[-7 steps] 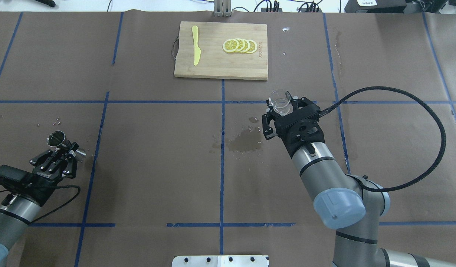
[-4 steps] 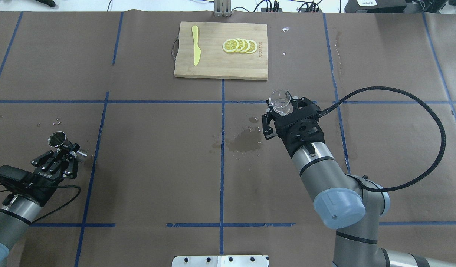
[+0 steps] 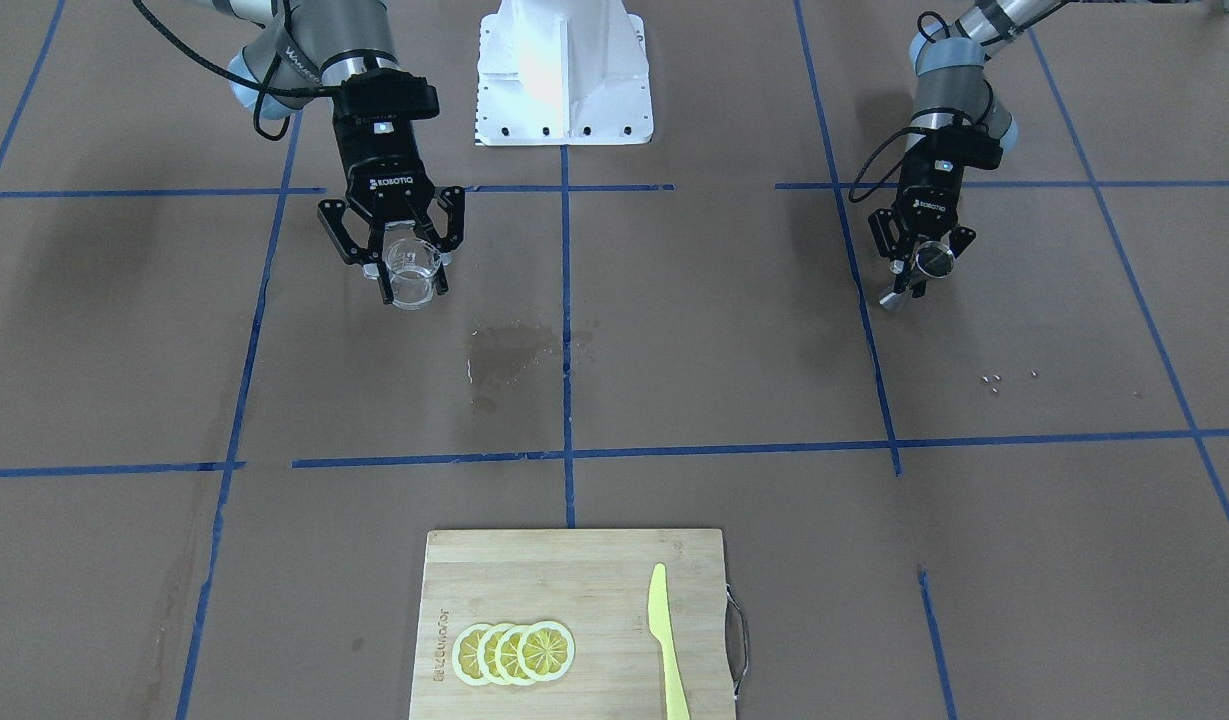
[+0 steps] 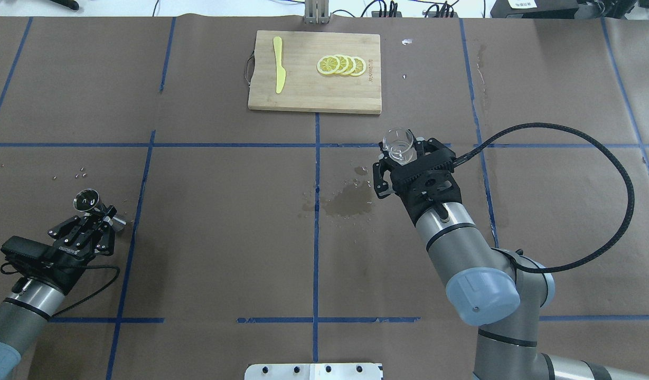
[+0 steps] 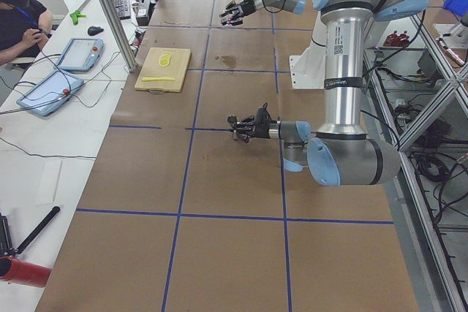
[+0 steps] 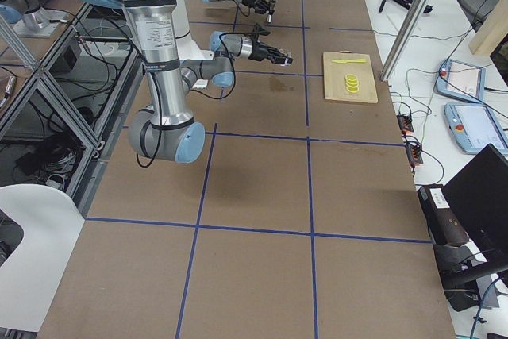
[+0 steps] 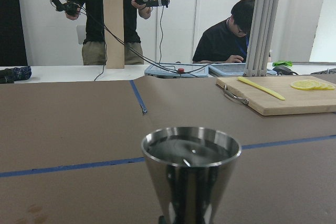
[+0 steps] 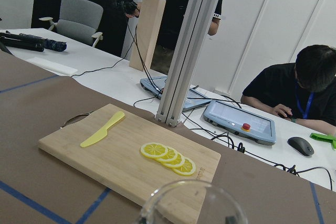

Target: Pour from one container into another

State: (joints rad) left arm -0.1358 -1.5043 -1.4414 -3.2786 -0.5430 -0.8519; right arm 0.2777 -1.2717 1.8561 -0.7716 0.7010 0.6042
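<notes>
Each gripper holds a small vessel over the brown paper-covered table point(image 3: 734, 330).
The right gripper point(image 3: 412, 290) clasps the small clear round cup point(image 3: 411, 268) upright, just robot-side of the dark wet patch point(image 3: 509, 352). Well apart from the patch, the left gripper point(image 3: 914, 278) grips the upright shiny steel hourglass-shaped jigger point(image 3: 932, 260). On the patch's opposite side lies the bamboo cutting board point(image 3: 594, 580).

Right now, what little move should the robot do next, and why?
Probably glide the left end effector toward the middle, keeping the steel jigger upright. It grips the jigger far to the left, while the right end effector holds the clear cup near the centre, mouth up. A wide gap separates them, so pouring cannot start yet.
</notes>
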